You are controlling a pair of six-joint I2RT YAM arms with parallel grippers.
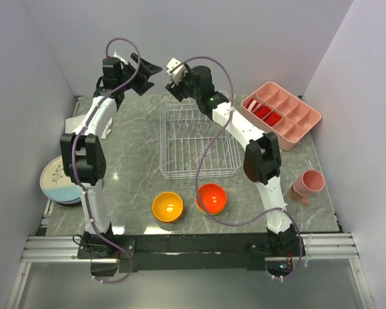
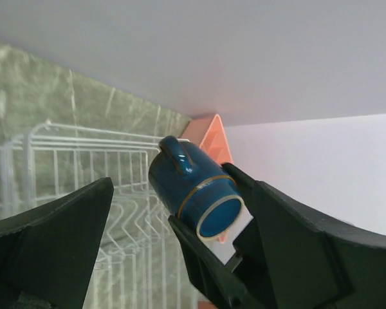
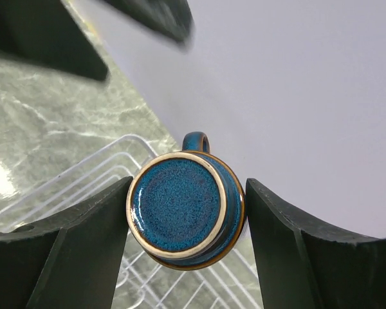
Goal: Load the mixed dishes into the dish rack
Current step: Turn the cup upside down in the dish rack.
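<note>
Caller: Containers first. Every dish resting on the table lies outside your white wire dish rack (image 1: 199,172).

Spotter: Right of the rack, by its far end, the pink plastic compartment tray (image 1: 302,131) carries red pieces in the compartments nearest the rack. What they are, you can't tell.

Caller: Now the navy glazed ceramic cup (image 3: 177,212). It's in the air above the rack's far left corner, tipped on its side, handle up. Your right gripper (image 3: 188,193) is clenched on it, a finger pressed against each flank.

Spotter: And your left gripper (image 1: 149,67) hangs just beyond that same corner, jaws spread wide, grasping nothing.

Caller: On the rack's near side you've got the orange-yellow round bowl (image 1: 167,206) and the red-orange round bowl (image 1: 211,198), mouths up, a small gap between them. The pink cup (image 1: 307,183) stands well right of the rack. The cream round plate with a leaf sprig (image 1: 56,174) tops a stack well to its left.

Spotter: Overhead, the arms hide the navy cup altogether. Your right wrist view gives one round end square-on, rack bars beneath. Your left wrist view shows it from the other side, clear of the left-hand finger, with rack bars and a corner of the pink tray behind. Whether it touches the other finger there, you can't tell.
</note>
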